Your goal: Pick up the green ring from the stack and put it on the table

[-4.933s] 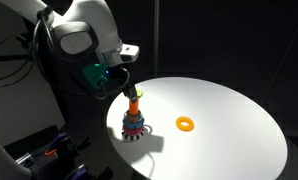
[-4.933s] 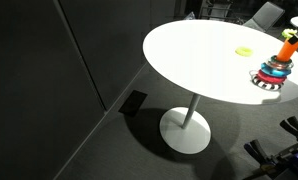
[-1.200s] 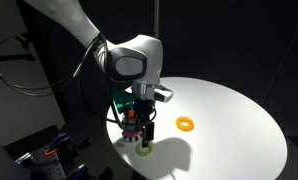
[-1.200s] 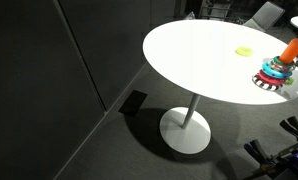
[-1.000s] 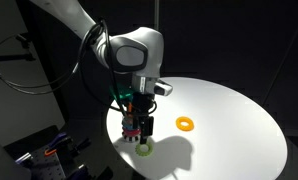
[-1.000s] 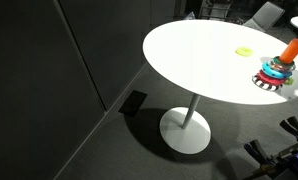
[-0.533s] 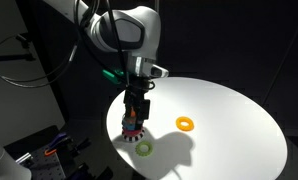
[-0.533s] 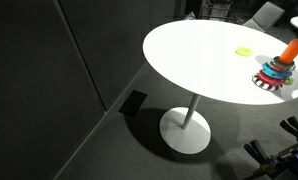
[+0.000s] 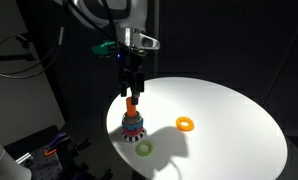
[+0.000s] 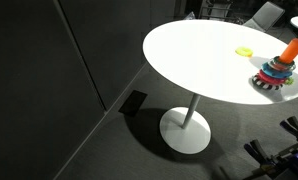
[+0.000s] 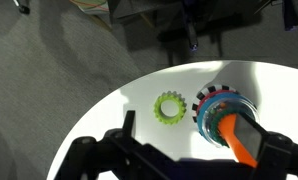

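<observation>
The green ring [image 9: 144, 149] [image 11: 170, 107] lies flat on the white table [image 9: 224, 140], just in front of the stack [image 9: 133, 122] and close to the table's near edge. The stack of coloured rings stands upright on its orange peg [image 11: 239, 140]. It also shows in an exterior view, as the stack [image 10: 276, 70] near the frame's right side. My gripper [image 9: 130, 86] hangs well above the stack, open and holding nothing. In the wrist view the gripper [image 11: 189, 122] has its dark fingers [image 11: 129, 122] spread to either side of the ring and the stack.
An orange-yellow ring [image 9: 185, 124] [image 10: 244, 50] lies alone on the table, further in from the stack. The table stands on a pedestal with a round base [image 10: 184, 130]. Dark floor and dark equipment [image 9: 39, 155] surround it.
My gripper has risen from just above the green ring to well above the stack, leaving the ring lying on the table. The stack and the orange-yellow ring have not moved.
</observation>
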`<state>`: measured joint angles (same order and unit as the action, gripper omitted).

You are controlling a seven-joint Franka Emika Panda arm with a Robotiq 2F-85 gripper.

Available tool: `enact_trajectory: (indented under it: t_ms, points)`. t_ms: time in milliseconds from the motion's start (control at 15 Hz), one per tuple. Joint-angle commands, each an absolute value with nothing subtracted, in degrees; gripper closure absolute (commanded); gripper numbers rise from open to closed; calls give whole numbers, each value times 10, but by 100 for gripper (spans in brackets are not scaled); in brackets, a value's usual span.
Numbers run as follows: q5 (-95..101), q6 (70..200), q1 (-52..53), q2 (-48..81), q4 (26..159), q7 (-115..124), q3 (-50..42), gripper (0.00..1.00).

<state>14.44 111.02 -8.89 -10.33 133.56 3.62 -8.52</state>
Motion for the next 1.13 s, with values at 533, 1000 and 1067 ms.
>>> enact_trajectory:
  t_ms: [533,1000,1067]
  points:
    - [105,1101,-86,-158,1341,37,-72,0]
    - [103,1101,-86,-162,1349,40,-70,0]
    - [103,1101,-86,-162,1349,40,-70,0]
